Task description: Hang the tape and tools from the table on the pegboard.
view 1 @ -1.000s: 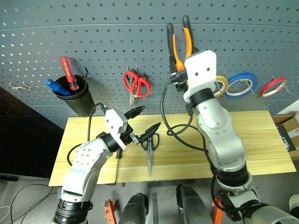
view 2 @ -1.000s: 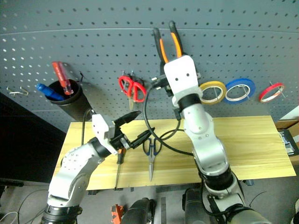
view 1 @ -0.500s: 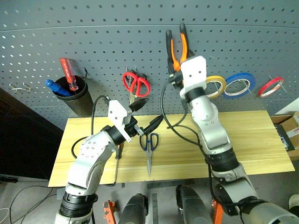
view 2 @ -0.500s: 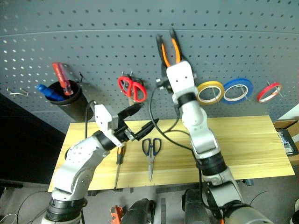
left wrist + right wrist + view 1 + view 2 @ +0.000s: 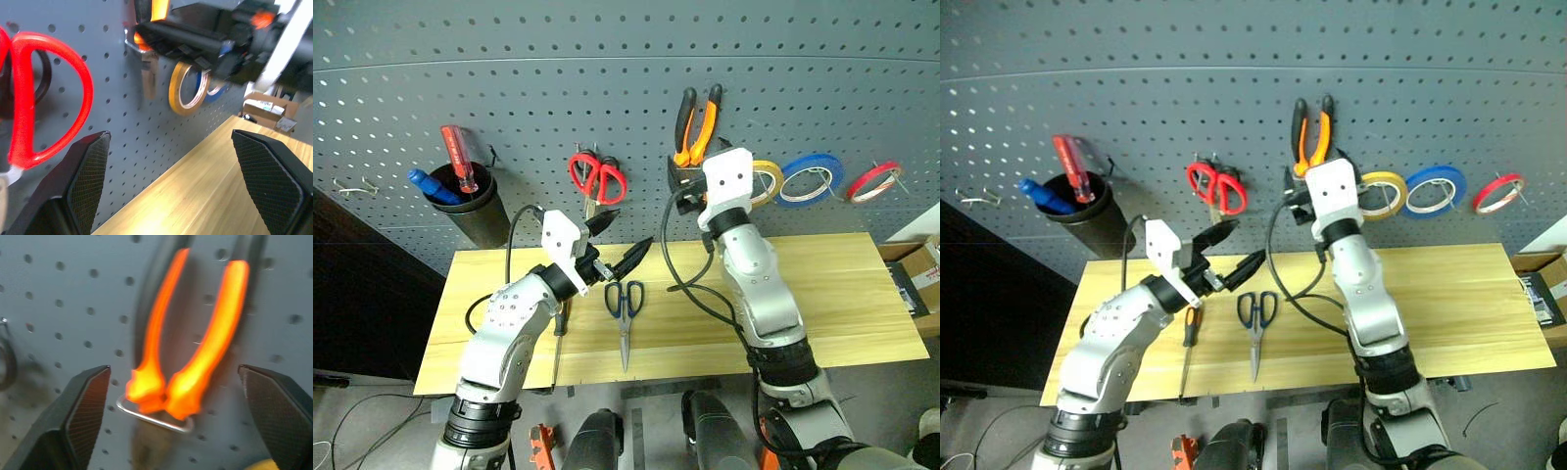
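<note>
The orange-and-black pliers [image 5: 697,125] hang handles-up from a metal hook [image 5: 152,416] on the dark grey pegboard [image 5: 558,88]. My right gripper [image 5: 173,374] sits just below and in front of them, open, with both fingers clear of the handles. The dark blue scissors [image 5: 625,305] lie on the table [image 5: 842,294], and the slim screwdriver [image 5: 1190,325] lies left of them, partly under my left arm. My left gripper [image 5: 619,243] hovers above the scissors, open and empty. The red tape [image 5: 873,181] hangs at the pegboard's far right.
On the pegboard hang red-handled scissors [image 5: 598,178], a yellow roll [image 5: 770,180] and a blue roll [image 5: 811,178]. A black cup [image 5: 473,204] at the left holds a red screwdriver and a blue marker. Cardboard boxes [image 5: 915,269] stand past the table's right end.
My right gripper has opened and let go of the pliers, which now hang lower on their hook. The right arm has dropped down. The left gripper has stayed open and about where it was.
</note>
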Controlling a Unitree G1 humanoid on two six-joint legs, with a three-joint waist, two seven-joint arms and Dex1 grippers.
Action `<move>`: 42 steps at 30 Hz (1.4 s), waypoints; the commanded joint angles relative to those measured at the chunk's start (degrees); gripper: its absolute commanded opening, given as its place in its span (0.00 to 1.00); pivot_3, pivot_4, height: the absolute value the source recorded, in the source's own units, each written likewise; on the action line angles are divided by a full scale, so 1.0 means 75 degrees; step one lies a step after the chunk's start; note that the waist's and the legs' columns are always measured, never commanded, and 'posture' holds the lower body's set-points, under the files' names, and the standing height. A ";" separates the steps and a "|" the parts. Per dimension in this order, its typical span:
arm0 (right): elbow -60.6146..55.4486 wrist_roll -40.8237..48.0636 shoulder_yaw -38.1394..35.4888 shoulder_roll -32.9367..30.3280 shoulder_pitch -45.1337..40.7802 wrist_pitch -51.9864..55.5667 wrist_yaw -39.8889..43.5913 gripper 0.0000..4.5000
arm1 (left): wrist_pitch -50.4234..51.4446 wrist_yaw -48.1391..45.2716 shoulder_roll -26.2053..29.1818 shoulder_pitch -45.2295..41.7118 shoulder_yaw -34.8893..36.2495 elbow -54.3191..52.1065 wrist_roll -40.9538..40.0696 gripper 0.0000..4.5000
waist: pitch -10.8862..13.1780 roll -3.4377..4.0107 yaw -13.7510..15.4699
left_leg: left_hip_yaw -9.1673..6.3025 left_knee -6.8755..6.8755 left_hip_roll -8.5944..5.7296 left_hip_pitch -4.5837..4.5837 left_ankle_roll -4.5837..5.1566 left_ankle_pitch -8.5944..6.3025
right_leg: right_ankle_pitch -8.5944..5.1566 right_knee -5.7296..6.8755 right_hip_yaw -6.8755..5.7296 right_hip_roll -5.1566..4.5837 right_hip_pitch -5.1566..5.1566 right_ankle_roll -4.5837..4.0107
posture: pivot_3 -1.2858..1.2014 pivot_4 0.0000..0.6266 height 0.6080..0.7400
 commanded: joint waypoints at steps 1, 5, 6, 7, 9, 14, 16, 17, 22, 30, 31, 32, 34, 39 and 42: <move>-0.1360 0.0379 -0.0229 -0.0243 0.0426 0.0959 0.0568 0.98 | 0.0194 -0.0023 0.0177 0.0250 -0.0095 -0.0065 0.0133 0.94 | -0.0004 0.0000 0.0002 | 0.0000 0.0000 0.0000 0.0000 0.0000 0.0000 | 0.0000 0.0000 0.0000 0.0000 0.0000 0.0000 | 0.52 0.35 1.00; -0.3388 0.2459 -0.0721 -0.0734 0.1548 0.3822 0.1982 0.99 | 0.1171 -0.0053 0.0865 0.0966 -0.0624 -0.0160 0.0564 0.97 | -0.0013 0.0003 0.0002 | -0.0003 -0.0009 0.0002 -0.0001 0.0001 -0.0001 | 0.0000 -0.0002 0.0001 0.0000 0.0000 0.0000 | 0.51 0.38 1.00; -0.3821 0.3084 -0.0961 -0.0770 0.1749 0.4548 0.2217 0.99 | 0.1518 0.0023 0.1043 0.1129 -0.0776 -0.0169 0.0704 0.97 | -0.0013 0.0004 0.0002 | -0.0003 -0.0009 0.0000 -0.0002 0.0001 -0.0001 | 0.0000 -0.0003 0.0004 0.0000 -0.0001 0.0000 | 0.51 0.38 1.00; -0.4182 0.3516 -0.1129 -0.0919 0.1899 0.5085 0.2428 0.99 | 0.1882 0.0138 0.1222 0.1253 -0.0968 -0.0136 0.0918 0.97 | -0.0013 0.0004 -0.0010 | -0.0007 -0.0008 0.0003 -0.0002 0.0003 -0.0001 | 0.0000 -0.0004 0.0003 0.0000 0.0002 0.0000 | 0.51 0.38 1.00; -0.4571 0.4046 -0.1517 -0.1126 0.2033 0.5860 0.2577 0.99 | 0.2436 0.0352 0.1288 0.1387 -0.1180 -0.0038 0.1099 0.97 | -0.0013 0.0005 -0.0015 | -0.0004 -0.0007 0.0001 -0.0001 0.0004 -0.0002 | 0.0000 0.0004 0.0010 0.0000 -0.0001 0.0000 | 0.51 0.39 1.00; -0.5137 0.5211 -0.1786 -0.1952 0.2425 0.7287 0.3143 0.99 | 0.3259 0.0969 0.0833 0.1226 -0.1464 0.0313 0.1427 0.97 | -0.0013 0.0004 0.0058 | -0.0004 0.0008 -0.0003 0.0037 0.0008 0.0000 | -0.0002 0.0051 0.0016 0.0003 0.0026 -0.0003 | 0.51 0.39 1.00; -0.5346 0.5536 -0.1604 -0.2135 0.2590 0.7562 0.3218 0.99 | 0.3957 0.1384 0.0347 0.0866 -0.1623 0.0816 0.1545 0.97 | -0.0017 0.0010 0.0122 | -0.0003 0.0007 -0.0005 0.0059 0.0014 -0.0003 | -0.0002 0.0052 0.0019 0.0003 0.0047 -0.0003 | 0.50 0.39 1.00; -0.5401 0.5650 -0.1521 -0.2169 0.2606 0.7634 0.3201 0.99 | 0.4216 0.1554 0.0163 0.0714 -0.1657 0.1017 0.1609 0.97 | -0.0018 0.0010 0.0148 | -0.0005 0.0007 -0.0005 0.0071 0.0036 -0.0015 | -0.0002 0.0051 0.0015 0.0004 0.0061 -0.0003 | 0.50 0.39 1.00; -0.5512 0.6074 -0.1270 -0.2275 0.2527 0.7807 0.3151 0.99 | 0.4503 0.2064 -0.0728 0.0193 -0.1638 0.1639 0.1741 0.97 | -0.0022 0.0005 0.0151 | -0.0003 0.0018 -0.0006 0.0075 0.0011 0.0002 | -0.0002 0.0056 0.0016 0.0005 0.0066 -0.0003 | 0.50 0.39 1.00; -0.5578 0.6447 -0.0883 -0.2961 0.2587 0.7731 0.3212 0.99 | 0.5109 0.3030 -0.1791 -0.0125 -0.1317 0.2475 0.1964 0.97 | -0.0043 -0.0001 0.0167 | -0.0005 0.0018 -0.0008 0.0077 0.0010 0.0002 | -0.0002 0.0046 0.0014 -0.0001 0.0074 -0.0002 | 0.49 0.40 1.00; -0.5573 0.6474 -0.0896 -0.3000 0.2580 0.7706 0.3197 0.99 | 0.5190 0.3223 -0.1933 -0.0142 -0.1183 0.2564 0.1999 0.97 | -0.0045 -0.0001 0.0165 | -0.0006 0.0018 -0.0008 0.0078 0.0009 0.0002 | -0.0002 0.0046 0.0012 -0.0001 0.0075 -0.0002 | 0.49 0.40 1.00; -0.5568 0.6491 -0.0922 -0.3032 0.2573 0.7691 0.3182 0.99 | 0.5223 0.3393 -0.2057 -0.0152 -0.1068 0.2637 0.2046 0.97 | -0.0056 0.0000 0.0165 | -0.0006 0.0018 -0.0007 0.0078 0.0009 0.0002 | -0.0002 0.0046 0.0012 -0.0001 0.0076 -0.0002 | 0.48 0.39 1.00; -0.5560 0.6516 -0.0944 -0.3073 0.2568 0.7665 0.3155 0.99 | 0.5261 0.3566 -0.2187 -0.0162 -0.0950 0.2704 0.2101 0.97 | -0.0080 -0.0006 0.0159 | -0.0005 0.0018 -0.0007 0.0081 0.0010 0.0002 | -0.0002 0.0046 0.0014 -0.0002 0.0078 -0.0002 | 0.48 0.39 1.00; -0.5566 0.6596 -0.1020 -0.3215 0.2575 0.7619 0.3113 0.99 | 0.5525 0.3948 -0.2495 -0.0170 -0.0415 0.2691 0.2018 0.97 | -0.0106 -0.0006 0.0152 | -0.0005 0.0018 -0.0005 0.0087 0.0010 0.0002 | -0.0002 0.0047 0.0014 0.0000 0.0084 -0.0002 | 0.48 0.40 1.00; -0.5539 0.6659 -0.1044 -0.3277 0.2583 0.7578 0.3075 1.00 | 0.5500 0.3968 -0.2494 -0.0183 -0.0335 0.2690 0.2032 0.89 | -0.0109 -0.0006 0.0148 | -0.0005 0.0018 -0.0005 0.0088 0.0010 0.0002 | -0.0002 0.0047 0.0014 0.0001 0.0084 -0.0002 | 0.48 0.40 1.00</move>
